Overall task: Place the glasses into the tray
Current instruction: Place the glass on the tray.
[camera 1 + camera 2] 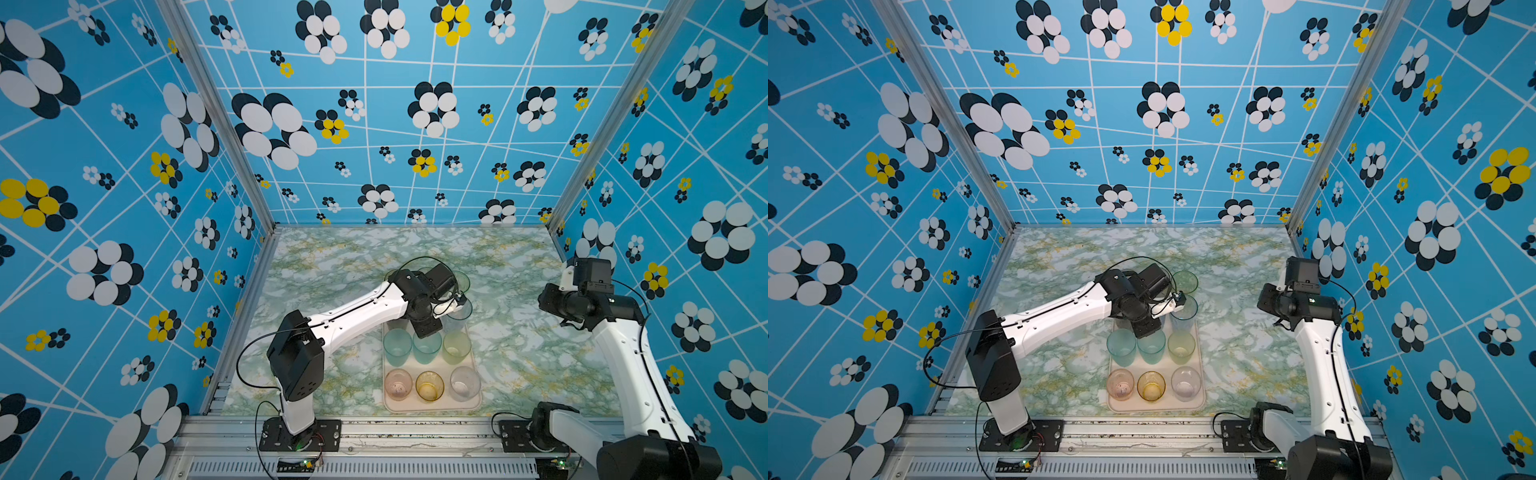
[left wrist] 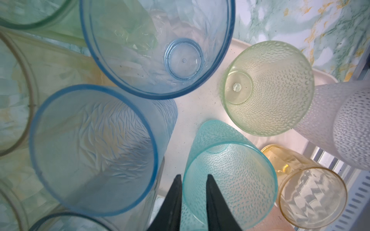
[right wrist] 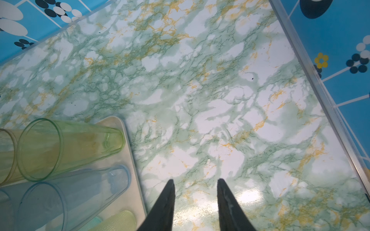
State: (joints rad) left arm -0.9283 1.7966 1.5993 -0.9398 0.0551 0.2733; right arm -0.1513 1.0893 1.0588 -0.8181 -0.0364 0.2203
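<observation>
The cream tray (image 1: 432,407) holds rows of glasses: pink (image 1: 398,384), amber (image 1: 429,385) and clear (image 1: 464,382) in front, two teal (image 1: 397,347) and a yellow-green one (image 1: 456,347) behind. Blue (image 1: 459,309) and green (image 1: 461,280) glasses stand at the far end, and the arm hides others. My left gripper (image 2: 192,177) hangs over the middle teal glass (image 2: 230,180), jaws slightly apart astride its rim without pinching it. My right gripper (image 3: 194,182) is open over bare table, right of the tray (image 3: 132,160).
Patterned blue walls on aluminium posts close in the marble-patterned table (image 1: 511,353) on three sides. The left arm (image 1: 357,311) stretches across the tray's far end. A metal rail (image 1: 395,432) runs along the front edge.
</observation>
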